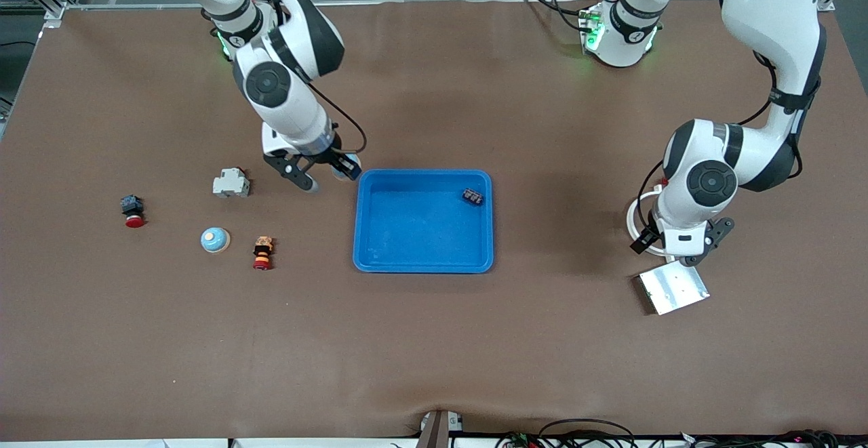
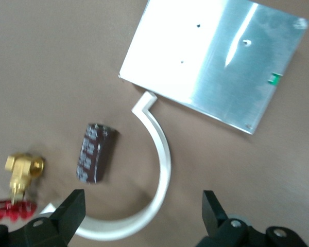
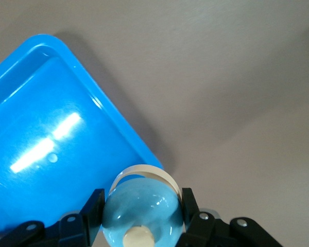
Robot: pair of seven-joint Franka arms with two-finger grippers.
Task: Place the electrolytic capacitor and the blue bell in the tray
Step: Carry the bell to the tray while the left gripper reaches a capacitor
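Front view, nearest first: a silver plate (image 1: 673, 289) lies at the left arm's end of the table. The left gripper (image 1: 683, 250) hangs just above it, over a white split ring (image 1: 637, 228). The left wrist view shows the left gripper (image 2: 141, 211) with its jaws spread wide and nothing between them. Below it are the electrolytic capacitor (image 2: 95, 153) lying on its side, the ring (image 2: 159, 170), the plate (image 2: 211, 67) and a brass valve (image 2: 23, 170).

The tray (image 1: 424, 268) sits mid-table with one small dark part (image 1: 472, 196) in it. Toward the right arm's end lie a second bell (image 1: 215, 239), an orange-and-red stacked part (image 1: 262, 253), a red push button (image 1: 133, 212) and a grey breaker (image 1: 231, 183).

The right gripper (image 1: 324, 175) hovers over bare table just beside the tray's corner. In the right wrist view the right gripper (image 3: 141, 213) is clamped on the blue bell (image 3: 144, 198), with the tray (image 3: 118, 123) alongside.

To finish well, I judge the bell should be carried fully over the rim, toward the tray's open floor and away from the dark part. It should then be lowered close before release, so the dome does not roll.

From the front, the left arm hides the capacitor, and the held bell shows only as a bluish sliver. The wrist view cuts off the bell's lower part.
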